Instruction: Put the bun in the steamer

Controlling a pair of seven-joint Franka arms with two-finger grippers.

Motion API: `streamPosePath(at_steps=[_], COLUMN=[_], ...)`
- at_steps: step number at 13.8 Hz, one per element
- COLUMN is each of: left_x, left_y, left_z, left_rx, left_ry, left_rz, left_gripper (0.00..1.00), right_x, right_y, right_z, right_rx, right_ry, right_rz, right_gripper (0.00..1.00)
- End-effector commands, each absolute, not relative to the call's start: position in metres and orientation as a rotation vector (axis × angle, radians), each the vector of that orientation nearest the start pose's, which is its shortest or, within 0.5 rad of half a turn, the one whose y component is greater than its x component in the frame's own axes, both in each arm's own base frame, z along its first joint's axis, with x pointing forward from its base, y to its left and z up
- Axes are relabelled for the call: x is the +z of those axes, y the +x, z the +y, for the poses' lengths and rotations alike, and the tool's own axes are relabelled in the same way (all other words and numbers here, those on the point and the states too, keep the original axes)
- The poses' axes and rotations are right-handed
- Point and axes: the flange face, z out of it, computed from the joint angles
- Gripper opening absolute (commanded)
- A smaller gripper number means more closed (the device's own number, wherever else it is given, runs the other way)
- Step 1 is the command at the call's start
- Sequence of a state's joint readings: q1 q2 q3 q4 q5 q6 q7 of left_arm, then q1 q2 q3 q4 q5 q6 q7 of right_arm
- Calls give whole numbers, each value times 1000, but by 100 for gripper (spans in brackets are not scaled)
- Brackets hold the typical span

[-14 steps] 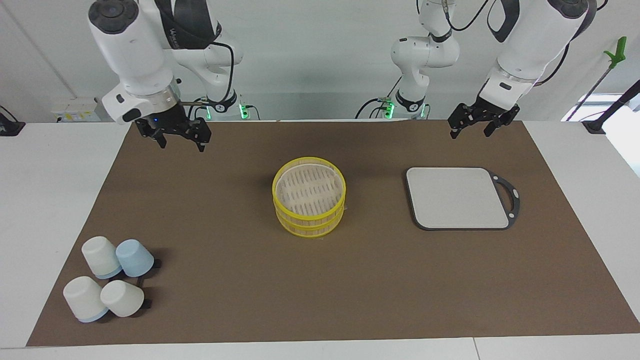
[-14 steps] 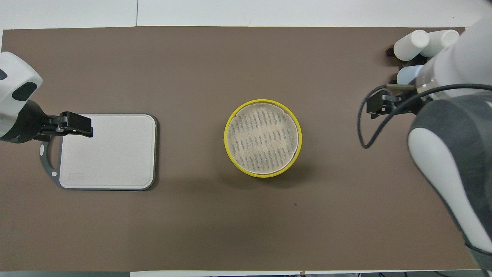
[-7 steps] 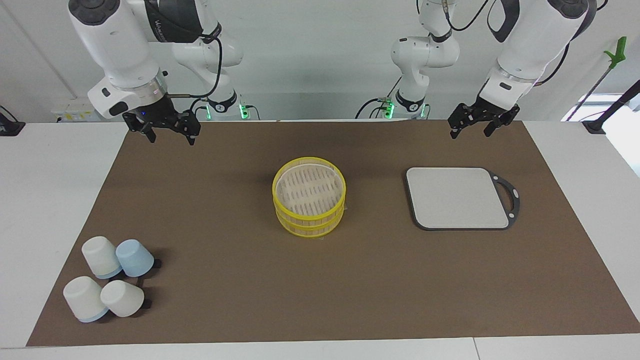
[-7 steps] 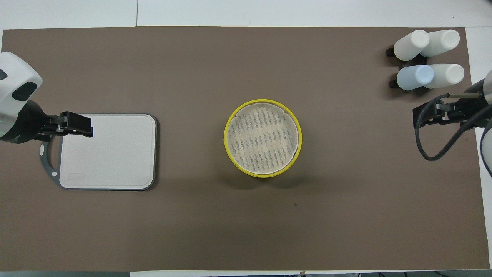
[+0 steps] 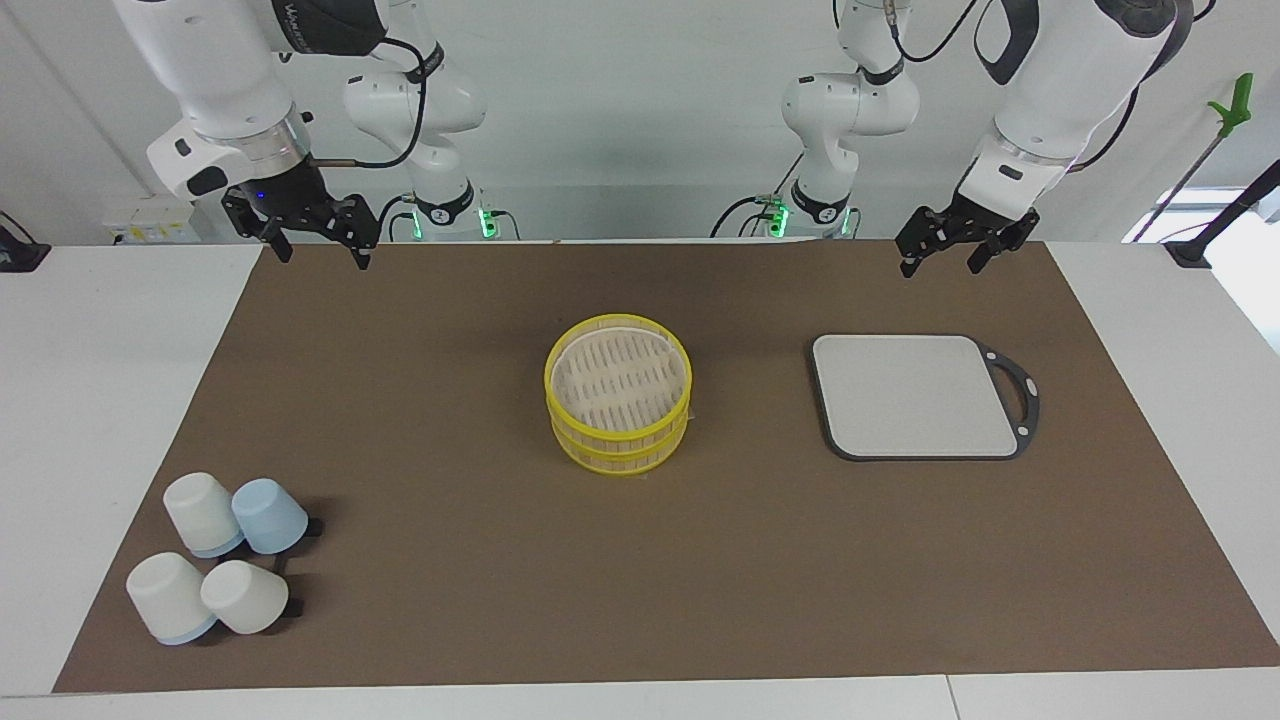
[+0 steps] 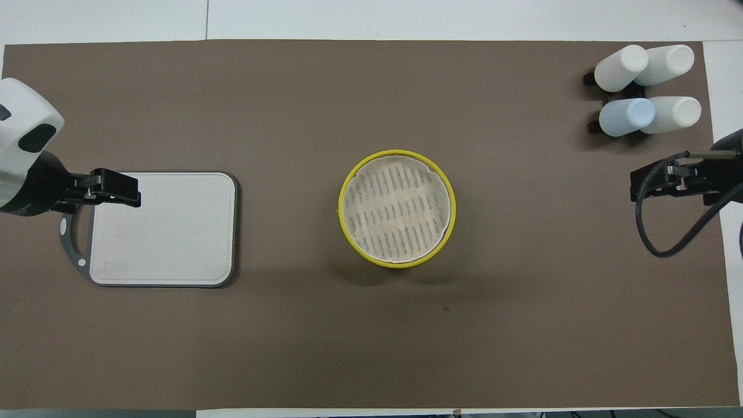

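The steamer (image 5: 618,400) (image 6: 397,208), a round bamboo basket with yellow rims and a slatted tan top, stands in the middle of the brown mat. The bun is out of view in both views. My right gripper (image 5: 322,254) (image 6: 641,186) hangs open and empty above the mat, about midway between its long edges, at the right arm's end. My left gripper (image 5: 938,267) (image 6: 130,188) waits open and empty in the air about midway between the mat's long edges, above the handle end of the grey board.
A grey rectangular board (image 5: 915,395) (image 6: 162,229) with a dark handle lies beside the steamer toward the left arm's end. Several upturned white and pale-blue cups (image 5: 215,555) (image 6: 644,87) cluster at the mat's corner farthest from the robots, at the right arm's end.
My right gripper has drawn back and risen, away from the steamer toward the right arm's end of the table, uncovering the cups in the overhead view. The left arm has not moved.
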State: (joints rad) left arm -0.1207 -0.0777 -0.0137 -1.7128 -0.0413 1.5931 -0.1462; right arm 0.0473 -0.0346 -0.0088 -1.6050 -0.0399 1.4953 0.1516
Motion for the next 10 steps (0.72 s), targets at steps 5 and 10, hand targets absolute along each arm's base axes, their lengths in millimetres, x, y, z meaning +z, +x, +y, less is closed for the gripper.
streamPosePath(at_steps=[5,10], left_x=[608,608], left_y=[523,523], left_z=[-75,-76], left_rx=[53,53], left_ry=[-3194,-3194], left_rz=[-16,-11], left_gripper=[100,100], right_x=[619,616], right_y=[531,531], right_z=[23,22], right_rx=[77,70], right_ry=[-3110,-3104], right_rz=[86,88], right_gripper=[100,100])
